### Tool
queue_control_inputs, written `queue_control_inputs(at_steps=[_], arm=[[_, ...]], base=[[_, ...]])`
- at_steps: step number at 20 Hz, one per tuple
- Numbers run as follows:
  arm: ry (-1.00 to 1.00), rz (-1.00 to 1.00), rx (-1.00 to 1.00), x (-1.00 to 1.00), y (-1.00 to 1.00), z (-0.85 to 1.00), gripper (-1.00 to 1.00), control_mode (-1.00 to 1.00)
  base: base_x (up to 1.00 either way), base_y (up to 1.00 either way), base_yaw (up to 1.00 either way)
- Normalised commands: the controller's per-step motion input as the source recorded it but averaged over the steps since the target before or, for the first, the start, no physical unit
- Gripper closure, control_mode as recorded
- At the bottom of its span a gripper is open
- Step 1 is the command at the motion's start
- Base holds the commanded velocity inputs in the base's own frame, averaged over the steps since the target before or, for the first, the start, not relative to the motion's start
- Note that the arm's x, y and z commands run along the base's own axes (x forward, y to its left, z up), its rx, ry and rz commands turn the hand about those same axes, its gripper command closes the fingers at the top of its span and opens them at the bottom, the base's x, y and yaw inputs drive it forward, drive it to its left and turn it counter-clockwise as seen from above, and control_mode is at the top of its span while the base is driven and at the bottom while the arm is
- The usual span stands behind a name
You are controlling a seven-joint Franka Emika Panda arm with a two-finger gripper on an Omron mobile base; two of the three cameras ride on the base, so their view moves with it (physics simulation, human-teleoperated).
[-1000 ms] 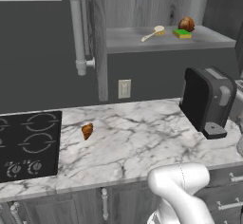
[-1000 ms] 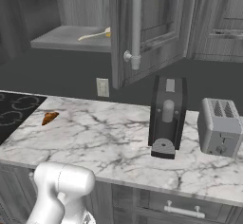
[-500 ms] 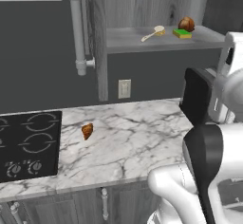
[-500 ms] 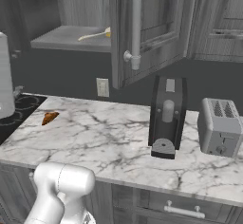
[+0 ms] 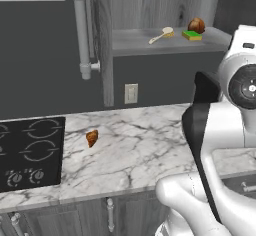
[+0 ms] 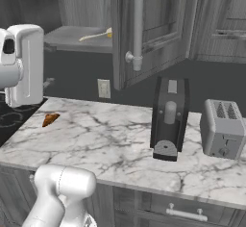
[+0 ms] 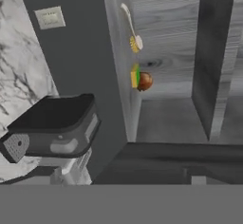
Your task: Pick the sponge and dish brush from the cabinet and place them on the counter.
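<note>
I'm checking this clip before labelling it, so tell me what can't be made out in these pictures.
- Sponge: in the right base view the open cabinet door hides it.
- Brush: right base view shows just the handle; the door covers the head.
- Brown lump behind the sponge: too small to identify.
- Coffee machine: in the left base view the arm covers most of it.

Green-yellow sponge (image 5: 192,36); grey-veined white counter (image 5: 140,150)

Pastry (image 5: 92,137), coffee machine (image 6: 168,118), toaster (image 6: 224,129); perhaps a nut (image 5: 196,25).
</note>
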Motion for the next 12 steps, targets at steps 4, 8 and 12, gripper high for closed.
queue_control_inputs(at_steps=[4, 8, 12], arm=[[0.04, -0.09, 0.00, 0.45, -0.26, 0.00, -1.00, -1.00], [0.02, -0.15, 0.00, 0.54, -0.33, 0.00, -1.00, -1.00], [0.03, -0.22, 0.00, 0.46, -0.37, 0.00, -1.00, -1.00]], base=[[0.00, 0.00, 0.00], [0.00, 0.00, 0.00], [0.00, 0.00, 0.00]])
